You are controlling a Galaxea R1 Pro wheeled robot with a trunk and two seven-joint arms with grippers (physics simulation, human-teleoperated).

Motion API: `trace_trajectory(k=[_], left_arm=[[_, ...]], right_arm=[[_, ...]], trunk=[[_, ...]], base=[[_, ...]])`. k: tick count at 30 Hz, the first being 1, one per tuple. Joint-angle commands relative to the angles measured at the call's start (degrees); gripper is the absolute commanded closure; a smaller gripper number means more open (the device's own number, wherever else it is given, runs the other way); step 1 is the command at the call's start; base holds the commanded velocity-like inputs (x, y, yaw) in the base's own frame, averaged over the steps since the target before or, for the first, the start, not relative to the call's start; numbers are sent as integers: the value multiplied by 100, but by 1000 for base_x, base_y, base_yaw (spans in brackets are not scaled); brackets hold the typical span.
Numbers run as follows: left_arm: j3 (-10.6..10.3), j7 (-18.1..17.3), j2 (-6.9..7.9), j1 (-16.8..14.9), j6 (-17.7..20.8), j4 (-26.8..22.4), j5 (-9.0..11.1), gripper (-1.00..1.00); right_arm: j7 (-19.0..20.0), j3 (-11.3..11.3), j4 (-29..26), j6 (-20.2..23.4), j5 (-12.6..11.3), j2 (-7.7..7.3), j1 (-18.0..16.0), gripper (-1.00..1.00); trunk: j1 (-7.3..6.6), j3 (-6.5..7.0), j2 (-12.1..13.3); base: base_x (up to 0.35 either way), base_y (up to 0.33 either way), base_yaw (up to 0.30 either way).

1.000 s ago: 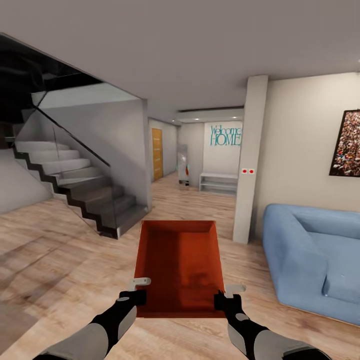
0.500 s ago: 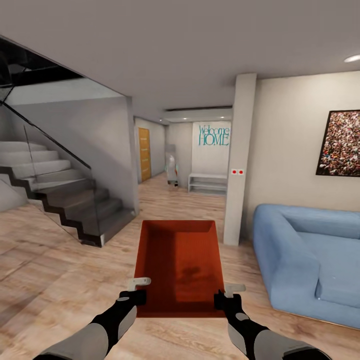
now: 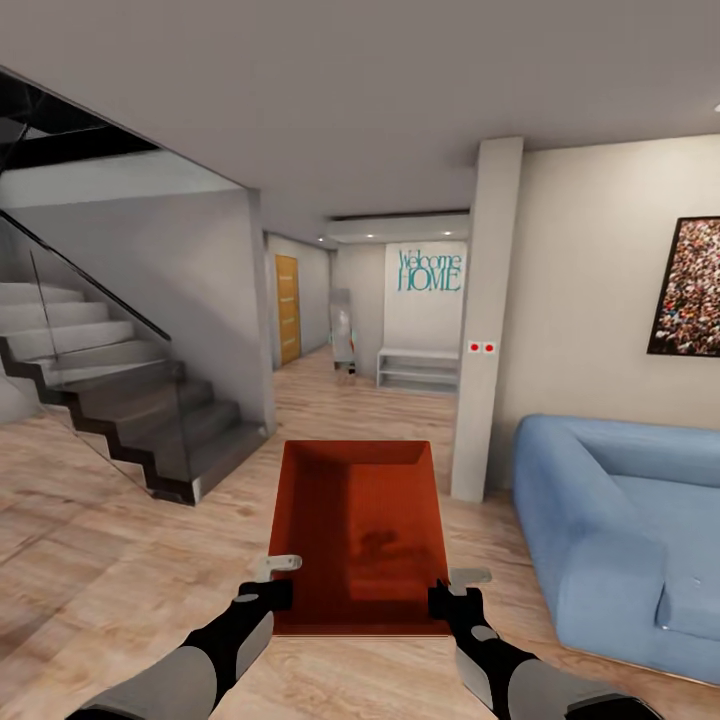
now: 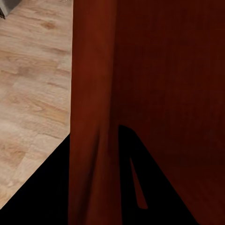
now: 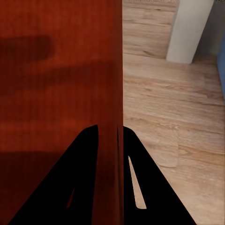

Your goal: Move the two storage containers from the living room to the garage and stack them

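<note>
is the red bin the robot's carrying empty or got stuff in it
Empty. The head view looks straight into the open storage container and shows only its bare red floor and walls, with faint shadows.

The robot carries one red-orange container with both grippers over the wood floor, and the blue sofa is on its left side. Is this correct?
Not quite: in the head view the blue sofa is on the robot's right; the staircase is on its left. The container is indeed held by both grippers, left and right.

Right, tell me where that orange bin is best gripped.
Grip the storage container on its two long side walls near the closest end, one tool from each side: straight thin walls let fingers straddle the rim, as now.
</note>
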Motion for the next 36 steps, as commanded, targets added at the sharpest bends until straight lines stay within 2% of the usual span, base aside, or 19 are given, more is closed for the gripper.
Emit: trace_trajectory(k=[1, 27, 36], left_arm=[[446, 83, 177, -7, -356, -29, -70, 100], [448, 84, 177, -7, -354, -29, -70, 100], [448, 84, 218, -7, -355, -46, -70, 100]], right_arm=[[0, -51, 39, -29, -86, 0, 4, 100], [0, -51, 39, -25, -86, 0, 3, 100], [0, -51, 39, -25, -86, 0, 3, 100]], trunk=[[5, 0, -2], [5, 0, -2], [5, 0, -2]], base=[[322, 0, 0], [322, 0, 0], [322, 0, 0]])
